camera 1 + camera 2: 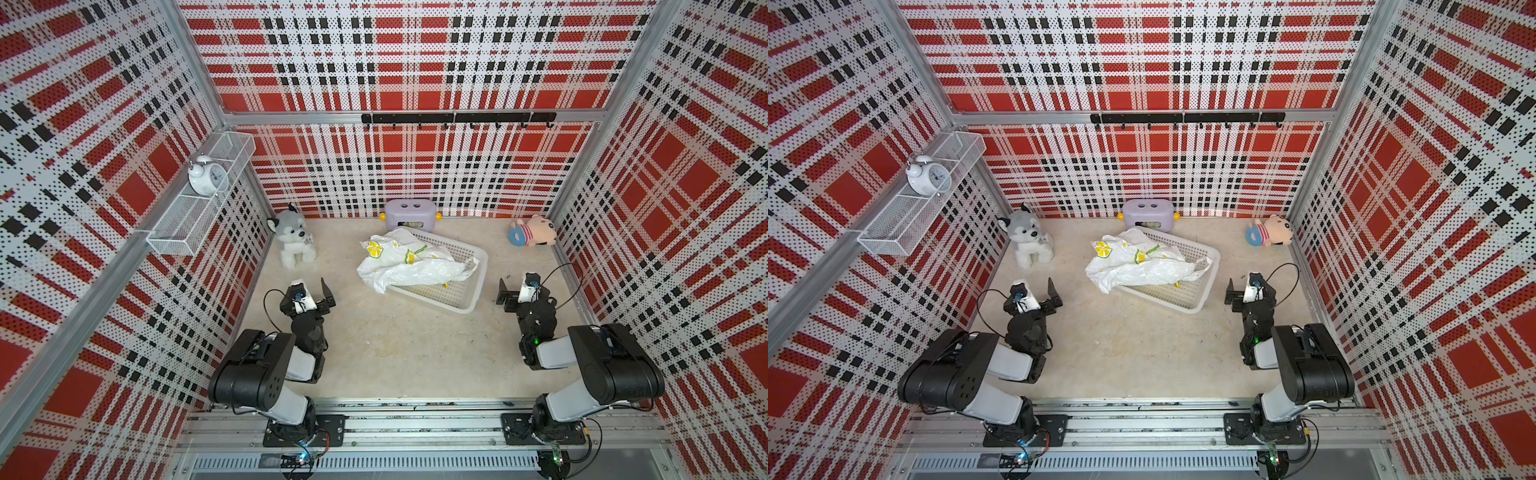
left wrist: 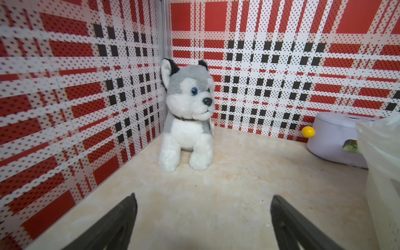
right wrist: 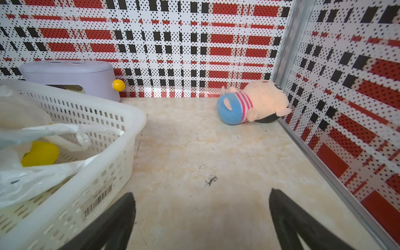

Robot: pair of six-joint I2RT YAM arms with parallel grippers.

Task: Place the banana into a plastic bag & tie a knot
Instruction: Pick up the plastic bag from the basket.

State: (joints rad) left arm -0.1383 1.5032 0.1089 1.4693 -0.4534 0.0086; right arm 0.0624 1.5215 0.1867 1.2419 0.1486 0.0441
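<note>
The plastic bag [image 1: 409, 262] [image 1: 1140, 264], white with lemon prints, lies crumpled across a white lattice basket [image 1: 471, 293] [image 1: 1204, 291]. Only a yellow bit of the banana [image 3: 41, 153] [image 1: 445, 285] shows under the bag's folds [image 3: 32, 181]; the rest is hidden. No knot is in view. My left gripper [image 1: 309, 289] [image 2: 203, 195] stands open over bare floor, left of the basket, facing a husky plush. My right gripper [image 1: 521, 287] [image 3: 201, 192] is open too, just right of the basket, with nothing between its fingers.
A grey husky plush [image 1: 291, 243] [image 2: 187, 121] sits at the back left. A lilac box [image 1: 409, 214] [image 3: 71, 75] stands against the back wall behind the basket. A pink plush [image 1: 534, 236] [image 3: 253, 102] lies in the back right corner. Plaid walls close three sides.
</note>
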